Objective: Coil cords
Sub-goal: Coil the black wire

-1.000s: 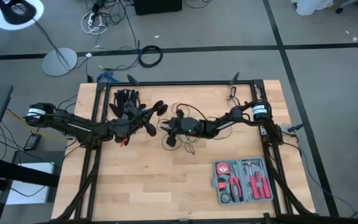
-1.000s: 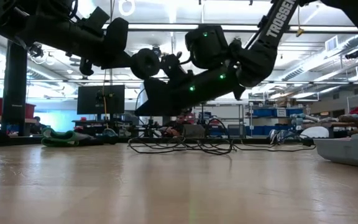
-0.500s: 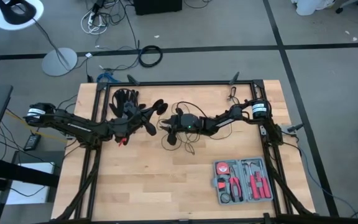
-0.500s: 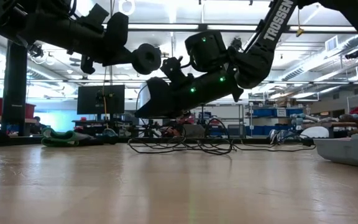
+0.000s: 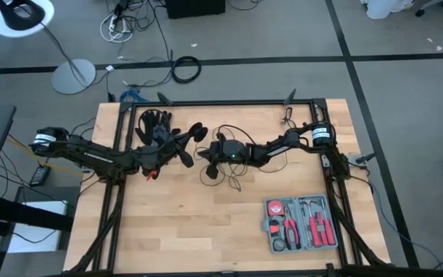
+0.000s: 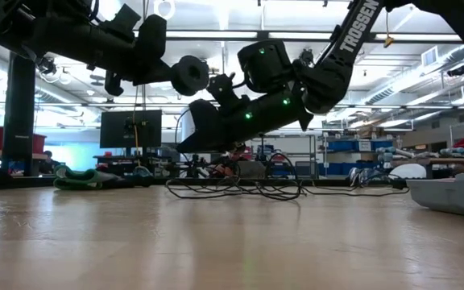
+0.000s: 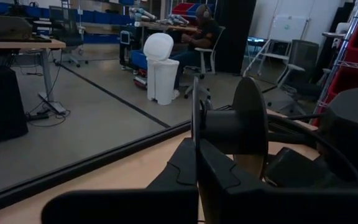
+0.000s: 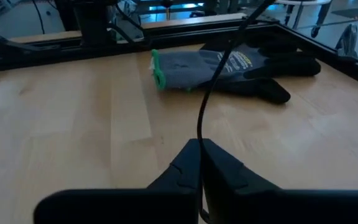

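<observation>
Two grippers meet above mid-table. The left gripper (image 7: 197, 155) is clamped on the disc (image 7: 248, 134), held edge-on with its flat faces sideways. The right gripper (image 8: 199, 158) is pinched on the wire (image 8: 213, 81), which rises away from its fingertips. The rest of the wire lies looped on the table (image 5: 198, 215) beneath. The right wrist view shows the glove (image 8: 229, 68) lying beyond. A tool case (image 5: 302, 223) sits well apart.

Grey floor (image 5: 298, 31) crossed by dark lines; floor lamp (image 5: 23, 17); shelving (image 6: 353, 157) under ceiling lights (image 6: 216, 16).
</observation>
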